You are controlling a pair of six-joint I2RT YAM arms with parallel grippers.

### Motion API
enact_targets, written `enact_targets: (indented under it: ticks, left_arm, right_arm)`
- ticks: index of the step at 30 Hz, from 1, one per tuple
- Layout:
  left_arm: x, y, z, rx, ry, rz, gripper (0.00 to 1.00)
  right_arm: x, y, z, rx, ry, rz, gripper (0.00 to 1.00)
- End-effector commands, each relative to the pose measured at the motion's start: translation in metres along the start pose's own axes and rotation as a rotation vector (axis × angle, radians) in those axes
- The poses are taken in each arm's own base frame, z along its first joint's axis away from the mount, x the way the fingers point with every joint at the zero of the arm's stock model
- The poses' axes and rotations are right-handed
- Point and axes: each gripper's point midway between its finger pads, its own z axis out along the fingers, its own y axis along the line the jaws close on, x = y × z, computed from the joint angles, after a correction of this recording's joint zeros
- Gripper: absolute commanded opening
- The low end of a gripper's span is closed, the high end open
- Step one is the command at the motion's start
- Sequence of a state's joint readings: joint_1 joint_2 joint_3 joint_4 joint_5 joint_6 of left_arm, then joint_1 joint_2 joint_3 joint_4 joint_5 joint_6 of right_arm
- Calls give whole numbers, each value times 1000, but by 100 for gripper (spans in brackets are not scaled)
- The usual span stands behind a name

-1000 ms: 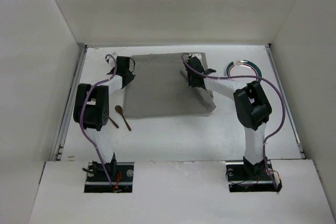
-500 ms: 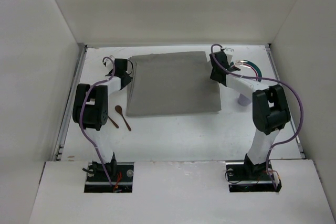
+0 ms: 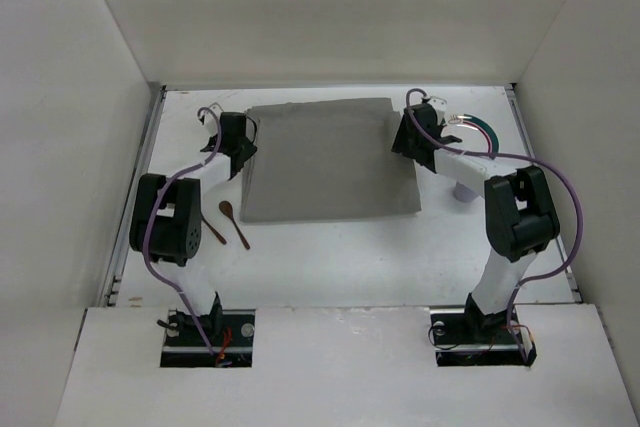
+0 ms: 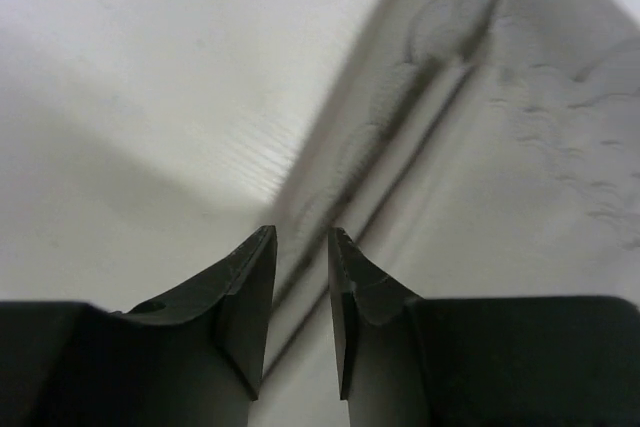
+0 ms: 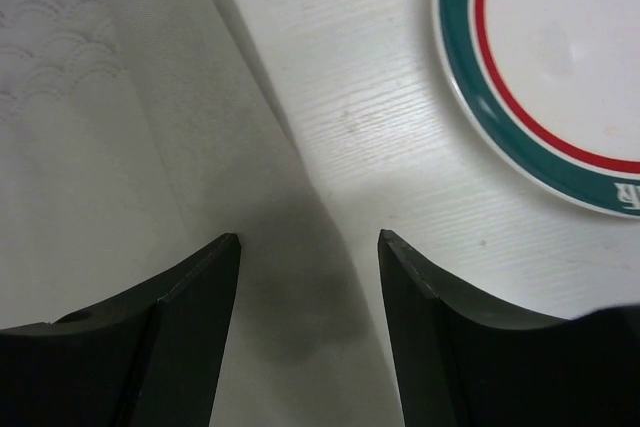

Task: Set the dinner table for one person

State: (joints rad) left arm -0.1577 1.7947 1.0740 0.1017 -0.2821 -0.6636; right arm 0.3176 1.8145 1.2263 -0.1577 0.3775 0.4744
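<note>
The dinner table [image 3: 330,257] is a white top with a grey cloth mat [image 3: 325,162] lying flat at its far middle. My left gripper [image 3: 240,144] sits at the mat's left edge. In the left wrist view its jaws [image 4: 302,237] stand a little apart over the mat's hem [image 4: 400,147], holding nothing. My right gripper [image 3: 405,137] is at the mat's right edge. In the right wrist view it [image 5: 310,239] is wide open over the mat [image 5: 100,147] and bare table [image 5: 380,97]. A white plate [image 5: 452,27] with a green and red rim lies just right of it.
The plate [image 3: 478,129] is partly hidden behind the right arm. A pale cup [image 3: 465,190] stands under the right forearm. Two brown spoons [image 3: 234,222] [image 3: 214,231] lie left of the mat's near corner. Metal rails [image 3: 135,197] line the table's sides.
The right gripper swung right, drawing the mat's right side out flat, then opened wide. The left gripper also opened and let go of the mat's left edge.
</note>
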Motion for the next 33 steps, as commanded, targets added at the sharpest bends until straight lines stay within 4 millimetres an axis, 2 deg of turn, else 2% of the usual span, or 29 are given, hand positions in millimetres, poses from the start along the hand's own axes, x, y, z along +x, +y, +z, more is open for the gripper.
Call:
enact_targets:
  ticks: [1, 3, 6, 12, 20, 21, 26, 29, 33]
  left_arm:
    - [-25, -33, -22, 137, -73, 6, 27]
    - [-22, -42, -22, 174, -55, 14, 29]
    - [-14, -54, -9, 193, 9, 63, 30]
    - [-13, -57, 21, 124, 31, 144, 30]
    - [-3, -57, 41, 99, 66, 218, 29]
    - [-3, -56, 43, 98, 66, 216, 28]
    - [-8, -48, 48, 76, 59, 186, 5]
    - [-20, -41, 43, 69, 22, 129, 0]
    - [-39, -31, 28, 78, -25, 45, 0]
  right_arm:
    - [-18, 26, -11, -122, -58, 59, 63]
    - [-22, 28, -13, -131, -69, 59, 63]
    - [-23, 31, -13, -141, -66, 64, 63]
    - [-21, 36, -16, -162, -64, 60, 64]
    - [-20, 41, -19, -186, -66, 59, 64]
    - [-19, 43, -19, -191, -67, 58, 64]
    - [-20, 47, -19, -197, -69, 62, 63]
    - [-19, 46, -19, -195, -68, 63, 64]
    - [-21, 46, -20, -198, -74, 72, 66]
